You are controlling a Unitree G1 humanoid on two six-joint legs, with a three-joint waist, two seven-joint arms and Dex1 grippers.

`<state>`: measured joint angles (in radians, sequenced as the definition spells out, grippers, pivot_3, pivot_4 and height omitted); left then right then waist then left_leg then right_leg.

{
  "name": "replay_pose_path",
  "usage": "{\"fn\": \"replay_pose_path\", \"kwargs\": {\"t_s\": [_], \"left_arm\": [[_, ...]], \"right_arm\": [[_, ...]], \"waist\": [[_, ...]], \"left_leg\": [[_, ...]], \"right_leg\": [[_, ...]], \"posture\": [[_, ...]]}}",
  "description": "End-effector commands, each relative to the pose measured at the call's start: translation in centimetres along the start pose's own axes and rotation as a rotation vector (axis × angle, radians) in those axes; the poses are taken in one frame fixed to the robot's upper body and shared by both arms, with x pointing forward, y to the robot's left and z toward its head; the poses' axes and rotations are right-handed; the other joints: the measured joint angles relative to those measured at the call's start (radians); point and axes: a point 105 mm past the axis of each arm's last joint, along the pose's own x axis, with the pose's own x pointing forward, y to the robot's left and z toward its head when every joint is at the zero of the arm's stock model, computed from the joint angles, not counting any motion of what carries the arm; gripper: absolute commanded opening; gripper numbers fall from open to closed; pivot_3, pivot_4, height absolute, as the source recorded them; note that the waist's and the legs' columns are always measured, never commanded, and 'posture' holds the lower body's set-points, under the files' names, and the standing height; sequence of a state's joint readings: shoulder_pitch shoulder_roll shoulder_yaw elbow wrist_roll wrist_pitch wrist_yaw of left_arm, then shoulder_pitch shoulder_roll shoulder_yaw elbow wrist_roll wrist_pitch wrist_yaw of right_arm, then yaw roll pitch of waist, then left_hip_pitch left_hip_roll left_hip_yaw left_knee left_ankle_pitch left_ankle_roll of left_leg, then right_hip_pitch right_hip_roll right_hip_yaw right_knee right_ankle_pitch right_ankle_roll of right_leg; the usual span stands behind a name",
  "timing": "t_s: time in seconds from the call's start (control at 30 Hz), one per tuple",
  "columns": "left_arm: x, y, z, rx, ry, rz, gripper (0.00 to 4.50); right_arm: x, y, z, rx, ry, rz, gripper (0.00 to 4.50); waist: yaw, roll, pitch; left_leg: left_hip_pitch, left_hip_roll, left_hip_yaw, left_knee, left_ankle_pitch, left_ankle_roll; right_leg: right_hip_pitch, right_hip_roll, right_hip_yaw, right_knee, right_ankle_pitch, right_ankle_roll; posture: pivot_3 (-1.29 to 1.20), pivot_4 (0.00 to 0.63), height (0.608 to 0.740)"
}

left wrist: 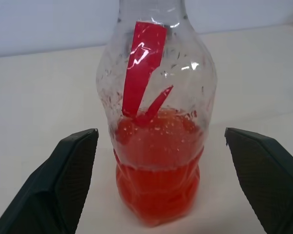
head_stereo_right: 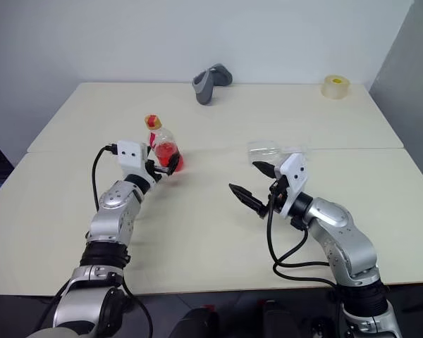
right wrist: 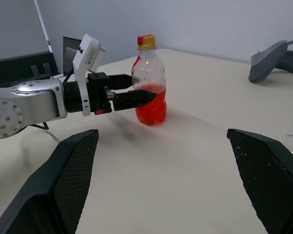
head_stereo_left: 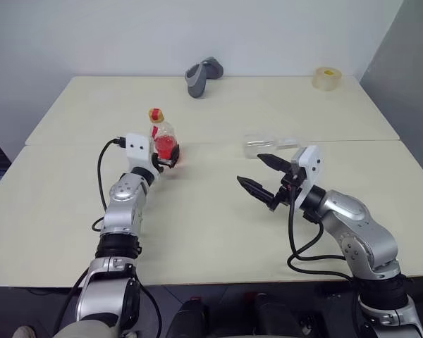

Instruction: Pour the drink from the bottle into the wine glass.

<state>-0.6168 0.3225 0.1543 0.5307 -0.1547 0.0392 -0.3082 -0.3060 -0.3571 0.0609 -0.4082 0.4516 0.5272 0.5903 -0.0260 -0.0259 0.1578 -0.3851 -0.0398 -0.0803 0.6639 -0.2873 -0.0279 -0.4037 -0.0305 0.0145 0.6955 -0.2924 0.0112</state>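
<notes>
The left gripper is bracketing the bottle with fingers spread and should close squarely around its belly, while the right gripper is hanging spread too.

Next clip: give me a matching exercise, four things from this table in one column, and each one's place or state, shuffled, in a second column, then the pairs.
Things:
1. bottle
2. wine glass
3. roll of tape
4. grey curved object

Places or states:
A. at the far right corner of the table
B. upright, between the open fingers of the left gripper
C. at the middle of the far edge
D. lying on its side, just beyond the right gripper

Pairs: 1-B, 2-D, 3-A, 4-C
</notes>
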Motion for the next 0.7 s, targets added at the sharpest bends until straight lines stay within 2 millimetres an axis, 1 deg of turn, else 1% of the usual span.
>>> {"fn": "replay_pose_path", "kwargs": {"t_s": [0.03,0.17,0.27,0.4,0.57,0.6,0.67,0.7], "left_arm": [[1.1,0.2,1.9,0.009,-0.072,0.007,4.46],[2.0,0.4,2.1,0.004,-0.080,0.009,4.46],[2.8,0.2,2.0,-0.003,-0.081,-0.006,4.46],[3.3,-0.1,1.6,-0.006,-0.072,-0.012,4.46],[3.7,-0.1,2.1,-0.031,-0.092,-0.009,4.46],[3.8,-0.1,2.2,-0.047,-0.099,-0.010,4.08],[3.8,-0.1,2.2,-0.055,-0.104,-0.013,3.71],[3.8,-0.1,2.2,-0.053,-0.103,-0.016,3.34]], "right_arm": [[-0.1,0.1,1.8,-0.053,-0.051,-0.005,4.50],[-0.1,0.3,2.1,-0.054,-0.057,-0.013,4.50],[-0.1,0.4,2.3,-0.050,-0.062,-0.022,4.50],[-0.1,0.4,2.3,-0.049,-0.060,-0.028,4.50],[-0.1,0.3,2.5,-0.055,-0.060,-0.040,4.50],[-0.1,0.1,2.5,-0.059,-0.059,-0.046,4.50],[-0.2,-0.1,2.6,-0.064,-0.059,-0.053,4.50],[-0.2,-0.2,2.6,-0.066,-0.060,-0.056,4.50]], "waist": [[0.000,0.000,0.000],[0.000,0.000,0.000],[0.000,0.000,0.000],[-0.001,0.000,0.000],[-0.001,0.000,0.000],[-0.001,-0.001,0.000],[-0.001,-0.001,0.000],[-0.001,-0.001,0.000]], "left_leg": [[0.000,0.000,0.000,0.000,0.000,0.000],[0.000,0.000,0.000,0.000,0.000,0.000],[0.000,0.000,0.000,0.000,0.000,0.000],[-0.001,0.000,0.000,0.000,0.000,-0.001],[-0.001,0.000,0.000,0.000,0.000,-0.001],[-0.001,0.000,0.000,0.000,0.000,-0.001],[-0.001,0.000,0.000,0.000,0.000,-0.001],[-0.001,0.000,0.000,0.000,0.000,-0.001]], "right_leg": [[0.000,0.000,0.000,0.000,0.000,0.000],[0.000,0.000,0.000,0.000,0.000,0.000],[0.000,0.000,0.000,0.000,0.000,0.000],[-0.001,0.000,0.000,0.000,0.000,0.000],[-0.001,0.000,0.000,0.000,0.000,0.000],[-0.001,0.000,0.000,0.000,0.000,0.000],[-0.001,0.000,0.000,0.000,0.000,0.000],[-0.001,0.000,0.000,0.000,0.000,0.000]], "posture": [[0.00,0.150,0.740],[0.00,0.150,0.740],[0.00,0.150,0.740],[0.00,0.150,0.740],[0.00,0.150,0.740],[0.00,0.150,0.740],[0.00,0.150,0.740],[0.00,0.150,0.740]]}}
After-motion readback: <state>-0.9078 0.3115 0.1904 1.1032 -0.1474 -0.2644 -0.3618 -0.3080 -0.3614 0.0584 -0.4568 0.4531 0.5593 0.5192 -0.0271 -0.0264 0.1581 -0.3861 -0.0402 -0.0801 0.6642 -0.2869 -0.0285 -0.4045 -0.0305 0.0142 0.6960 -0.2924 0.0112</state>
